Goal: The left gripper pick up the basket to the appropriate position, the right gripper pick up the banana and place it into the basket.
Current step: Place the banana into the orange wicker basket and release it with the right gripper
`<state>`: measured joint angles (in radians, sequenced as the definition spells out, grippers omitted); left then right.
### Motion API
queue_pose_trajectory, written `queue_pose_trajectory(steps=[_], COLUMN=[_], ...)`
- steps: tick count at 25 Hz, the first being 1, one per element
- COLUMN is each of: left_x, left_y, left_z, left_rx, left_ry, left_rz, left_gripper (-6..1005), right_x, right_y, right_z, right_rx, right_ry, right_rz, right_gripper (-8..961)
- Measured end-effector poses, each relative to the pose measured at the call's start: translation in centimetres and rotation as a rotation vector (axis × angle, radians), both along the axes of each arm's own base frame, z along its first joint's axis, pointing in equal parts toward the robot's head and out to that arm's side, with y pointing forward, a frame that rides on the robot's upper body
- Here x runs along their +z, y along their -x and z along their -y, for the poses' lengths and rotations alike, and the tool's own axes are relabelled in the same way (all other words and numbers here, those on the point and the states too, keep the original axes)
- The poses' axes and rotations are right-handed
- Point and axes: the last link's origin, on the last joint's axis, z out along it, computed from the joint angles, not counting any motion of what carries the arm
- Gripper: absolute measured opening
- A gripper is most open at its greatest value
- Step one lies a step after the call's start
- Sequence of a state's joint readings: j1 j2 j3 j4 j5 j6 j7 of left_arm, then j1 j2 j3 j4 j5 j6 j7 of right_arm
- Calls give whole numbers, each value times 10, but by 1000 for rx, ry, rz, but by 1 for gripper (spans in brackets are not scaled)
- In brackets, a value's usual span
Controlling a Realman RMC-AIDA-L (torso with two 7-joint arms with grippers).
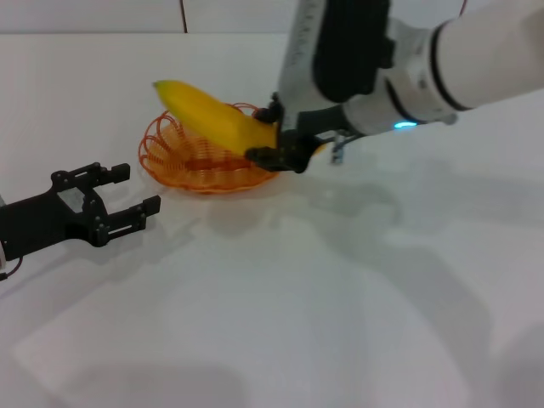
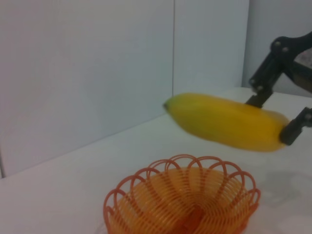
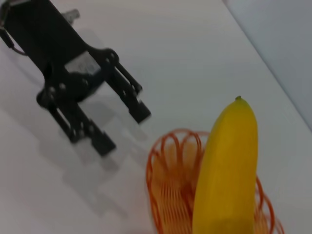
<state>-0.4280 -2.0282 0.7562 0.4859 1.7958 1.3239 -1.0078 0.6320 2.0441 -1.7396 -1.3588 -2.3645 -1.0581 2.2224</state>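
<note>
The orange wire basket [image 1: 200,161] stands on the white table; it also shows in the left wrist view [image 2: 185,202] and the right wrist view [image 3: 168,190]. My right gripper [image 1: 276,134] is shut on one end of the yellow banana [image 1: 212,115] and holds it tilted above the basket. The banana also shows in the left wrist view [image 2: 229,122] and the right wrist view [image 3: 229,165]. My left gripper [image 1: 136,191] is open and empty, resting to the left of the basket, apart from it; it also shows in the right wrist view [image 3: 122,124].
The white table [image 1: 297,297] stretches wide in front and to the right. A white wall [image 2: 97,63] stands behind the basket. The bulky white-grey right arm [image 1: 442,59] hangs over the table's back right.
</note>
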Motion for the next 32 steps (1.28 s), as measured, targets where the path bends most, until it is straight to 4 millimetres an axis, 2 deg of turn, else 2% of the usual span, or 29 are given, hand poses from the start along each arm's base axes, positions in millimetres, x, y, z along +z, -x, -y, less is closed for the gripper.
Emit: queue_pose_trajectory(steps=[3, 11, 22, 32], left_x=[0, -1, -3, -3], left_y=[-1, -2, -5, -5], left_z=[-1, -1, -3, -3], left_rx=[-3, -4, -14, -15], left_ry=[0, 6, 10, 10], left_rz=[0, 1, 3, 3], left_gripper=[727, 727, 727, 727], right_x=[-18, -41, -48, -54], right_y=[10, 13, 7, 6], right_z=[-5, -17, -28, -29], right_rx=[33, 48, 43, 43], right_ry=[9, -6, -30, -31], right_rz=[12, 29, 58, 59], right_gripper=[482, 491, 552, 608])
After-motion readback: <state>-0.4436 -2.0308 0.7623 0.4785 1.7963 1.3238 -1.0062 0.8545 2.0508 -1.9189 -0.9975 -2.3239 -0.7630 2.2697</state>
